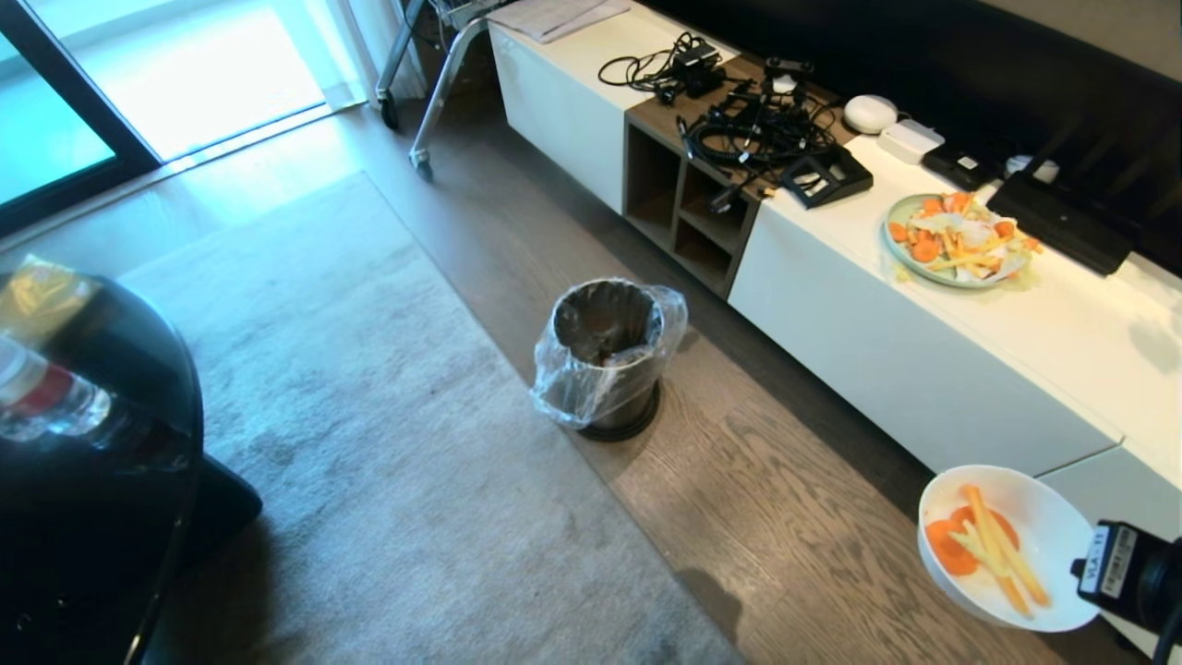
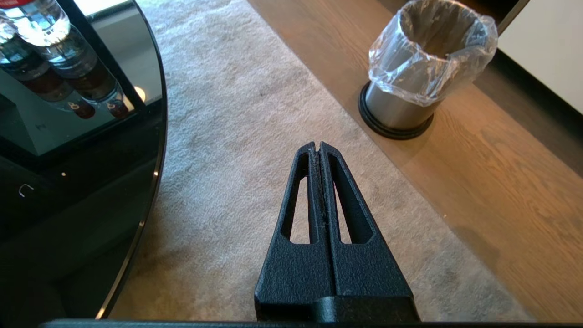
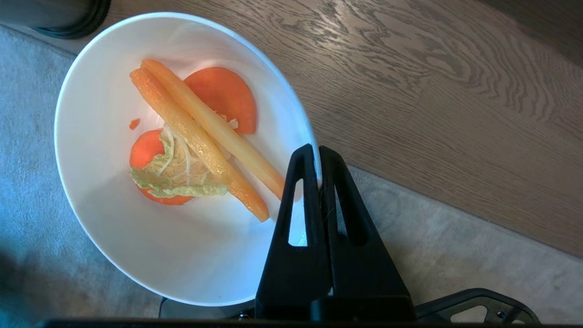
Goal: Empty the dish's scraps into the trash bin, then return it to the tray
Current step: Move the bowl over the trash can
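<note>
Nearest the head camera, at the lower right, the dish (image 1: 1034, 517) is held in the air by the right hand (image 3: 317, 182), whose two black fingers are pinched on the bowl's rim, one inside the wall and one outside. The bowl is seen from the wrist to extend away from the fingers, above the edge where the grey rug (image 1: 388, 443) meets the wooden floor (image 1: 813, 517).

The rug, the largest thing in view, is spread across the middle of the room. A long white cabinet (image 1: 923, 360) is set along the right side, and a round glossy black bench (image 1: 102, 462) is seen at the left edge, with bottles (image 2: 50, 59) standing on it.

The trash bin (image 1: 605, 356) is placed upright on the wooden floor just beside the rug's edge, between the rug and the cabinet, well apart from the held dish. Its clear liner is folded over the rim.

A pale green plate (image 1: 900, 254) piled with vegetable pieces is set on the cabinet top, near a tangle of black cables (image 1: 748, 129).

The left hand (image 2: 319, 148) is held over the rug between the black bench and the bin, its fingers pressed together on nothing.

The scraps (image 3: 196, 136) are kept inside the dish: two long orange-yellow sticks laid across round orange slices, with a pale green leaf piece beside them.
</note>
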